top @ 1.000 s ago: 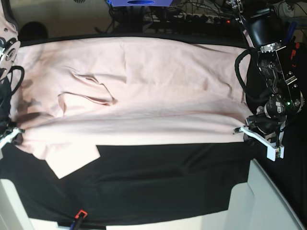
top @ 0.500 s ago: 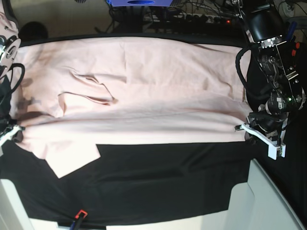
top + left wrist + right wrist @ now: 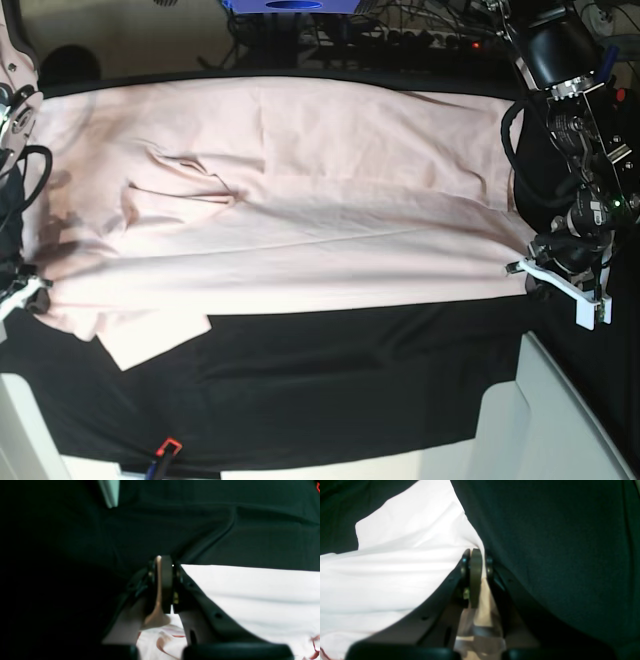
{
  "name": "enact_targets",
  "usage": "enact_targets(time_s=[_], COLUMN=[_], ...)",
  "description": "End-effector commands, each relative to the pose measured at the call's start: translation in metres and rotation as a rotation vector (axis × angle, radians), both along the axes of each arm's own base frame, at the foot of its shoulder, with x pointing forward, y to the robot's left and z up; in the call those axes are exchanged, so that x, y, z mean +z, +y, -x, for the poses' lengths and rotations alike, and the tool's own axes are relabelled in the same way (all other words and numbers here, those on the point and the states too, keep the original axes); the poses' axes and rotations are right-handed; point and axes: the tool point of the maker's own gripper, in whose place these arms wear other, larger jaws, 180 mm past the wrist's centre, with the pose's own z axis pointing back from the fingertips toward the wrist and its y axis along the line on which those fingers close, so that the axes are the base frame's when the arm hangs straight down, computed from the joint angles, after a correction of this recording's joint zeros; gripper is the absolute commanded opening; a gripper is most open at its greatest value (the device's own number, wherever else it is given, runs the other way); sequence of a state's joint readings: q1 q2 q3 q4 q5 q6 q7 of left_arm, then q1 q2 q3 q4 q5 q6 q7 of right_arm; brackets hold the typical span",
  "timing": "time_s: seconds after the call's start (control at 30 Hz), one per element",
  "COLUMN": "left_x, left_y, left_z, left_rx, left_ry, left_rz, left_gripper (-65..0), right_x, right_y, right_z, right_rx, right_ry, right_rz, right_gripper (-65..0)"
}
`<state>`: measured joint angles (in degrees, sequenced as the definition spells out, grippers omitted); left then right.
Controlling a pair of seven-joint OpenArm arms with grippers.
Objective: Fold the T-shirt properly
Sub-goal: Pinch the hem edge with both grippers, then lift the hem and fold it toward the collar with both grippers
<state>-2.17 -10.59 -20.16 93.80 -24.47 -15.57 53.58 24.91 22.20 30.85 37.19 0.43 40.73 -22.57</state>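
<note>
Black cloth [image 3: 330, 380] covered the bench; the left pincer [image 3: 163, 585] and right pincer [image 3: 478, 577] were closed, gripping the T-shirt's [image 3: 300, 270] near corners.

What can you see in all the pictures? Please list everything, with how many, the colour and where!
T-shirt: one, pale pink, spread across the table, its near edge pinched by both grippers
Table cloth: one, black, under the T-shirt
Red-and-blue thing: one, at the near edge of the cloth, too small to name
Pale panels: two, whitish, at the near left and near right of the base view
Blue thing: one, at the far edge, cut off by the picture
Cables: several, mostly dark, behind the table
Left gripper: one, mostly black, at the base view's right
Right gripper: one, mostly black, at the base view's left
</note>
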Motion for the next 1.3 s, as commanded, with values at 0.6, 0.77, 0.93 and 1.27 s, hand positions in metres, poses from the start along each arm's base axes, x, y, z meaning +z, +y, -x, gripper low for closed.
enact_targets(time_s=[0.6,0.77,0.93,1.27], left_x=[0.020,0.020,0.016,0.016], left_y=[0.010,0.010,0.010,0.015], left_z=[-0.009,-0.009,-0.005,-0.002], left_rx=[0.010,0.010,0.010,0.010], left_ry=[-0.057,-0.057,-0.043,-0.037], left_rz=[-0.044,-0.045,-0.047,-0.063], left_gripper=[-65.0,-65.0,-65.0,-65.0], right_x=[0.044,0.050,0.048,0.023], right_y=[0.001,0.008,0.010,0.018], right_z=[-0.031,-0.028,-0.021,-0.009], right_rx=[0.131,0.191,0.215,0.324], right_ry=[-0.103,-0.129,-0.126,-0.074], right_rz=[0.173,0.234,0.259,0.424], right_gripper=[-65.0,-65.0,-65.0,-65.0])
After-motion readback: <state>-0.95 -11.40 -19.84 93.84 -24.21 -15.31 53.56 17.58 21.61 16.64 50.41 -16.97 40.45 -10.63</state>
